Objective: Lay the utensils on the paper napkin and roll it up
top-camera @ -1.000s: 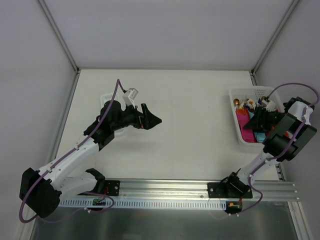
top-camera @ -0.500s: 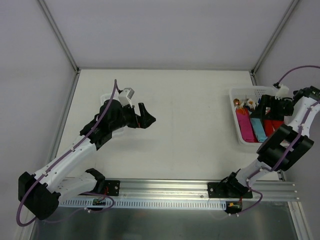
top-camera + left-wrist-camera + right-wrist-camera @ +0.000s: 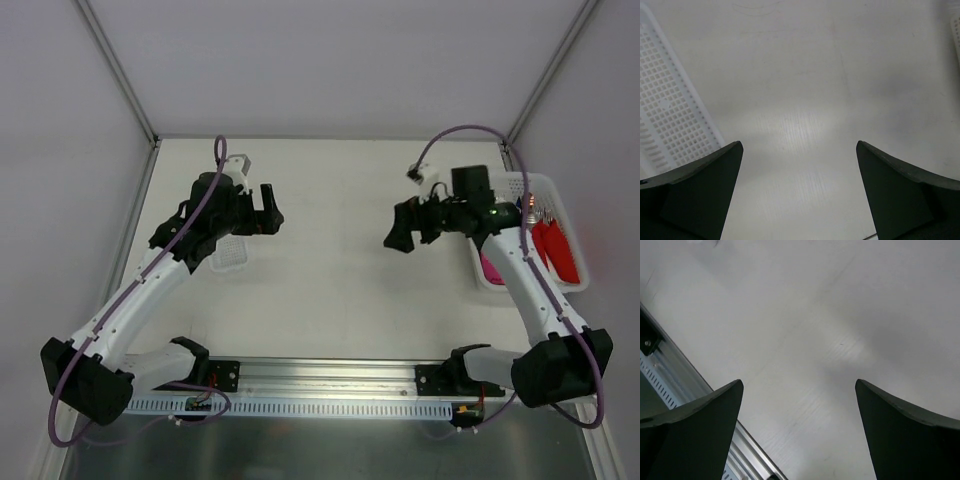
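Observation:
A magenta-pink piece that looks like the paper napkin (image 3: 489, 268) lies in the white basket (image 3: 470, 200) at the right, mostly hidden under my right arm. Some utensils are in view at the back of that basket. My right gripper (image 3: 398, 228) hangs open above bare table, left of that basket. The right wrist view shows nothing between its jaws (image 3: 799, 382). My left gripper (image 3: 268, 206) is open too, over the table's left half, and its jaws (image 3: 799, 145) frame only bare table.
Red napkin bundles (image 3: 556, 246) lie in the right basket. A second white basket (image 3: 230, 255) sits under my left arm and shows at the left of the left wrist view (image 3: 670, 105). The aluminium rail (image 3: 675, 385) runs along the near edge.
My right arm has swung left from over the right basket to the middle of the table, its jaws opening wide. My left arm has drawn back to the left and away.

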Action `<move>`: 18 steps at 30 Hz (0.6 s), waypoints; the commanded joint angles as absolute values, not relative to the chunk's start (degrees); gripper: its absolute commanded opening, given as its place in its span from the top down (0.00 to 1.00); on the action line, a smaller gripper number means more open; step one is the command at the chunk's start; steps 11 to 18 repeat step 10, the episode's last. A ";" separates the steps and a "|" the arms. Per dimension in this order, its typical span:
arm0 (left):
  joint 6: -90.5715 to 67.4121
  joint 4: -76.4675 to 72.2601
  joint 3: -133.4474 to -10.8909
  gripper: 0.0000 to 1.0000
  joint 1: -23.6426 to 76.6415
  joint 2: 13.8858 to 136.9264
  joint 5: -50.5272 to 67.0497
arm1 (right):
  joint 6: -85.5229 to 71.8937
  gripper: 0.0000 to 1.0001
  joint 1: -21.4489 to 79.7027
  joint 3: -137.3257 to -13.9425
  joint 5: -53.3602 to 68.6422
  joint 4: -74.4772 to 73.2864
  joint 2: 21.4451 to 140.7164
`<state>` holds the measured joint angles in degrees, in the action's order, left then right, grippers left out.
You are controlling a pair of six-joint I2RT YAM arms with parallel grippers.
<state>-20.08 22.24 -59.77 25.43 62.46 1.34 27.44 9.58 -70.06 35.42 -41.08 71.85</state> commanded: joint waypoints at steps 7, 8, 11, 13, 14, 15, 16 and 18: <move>-19.42 26.81 -56.52 0.01 25.05 65.30 -1.93 | 22.32 0.01 21.00 -55.99 26.98 -27.33 66.53; -19.77 26.46 -55.38 0.01 25.05 64.78 -1.76 | 22.67 0.01 21.09 -55.64 26.81 -27.25 65.75; -20.21 25.23 -54.85 0.01 24.96 64.08 -1.58 | 22.76 0.01 21.09 -55.02 26.46 -26.98 64.87; -20.21 25.23 -54.85 0.01 24.96 64.08 -1.58 | 22.76 0.01 21.09 -55.02 26.46 -26.98 64.87; -20.21 25.23 -54.85 0.01 24.96 64.08 -1.58 | 22.76 0.01 21.09 -55.02 26.46 -26.98 64.87; -20.21 25.23 -54.85 0.01 24.96 64.08 -1.58 | 22.76 0.01 21.09 -55.02 26.46 -26.98 64.87; -20.21 25.23 -54.85 0.01 24.96 64.08 -1.58 | 22.76 0.01 21.09 -55.02 26.46 -26.98 64.87; -20.21 25.23 -54.85 0.01 24.96 64.08 -1.58 | 22.76 0.01 21.09 -55.02 26.46 -26.98 64.87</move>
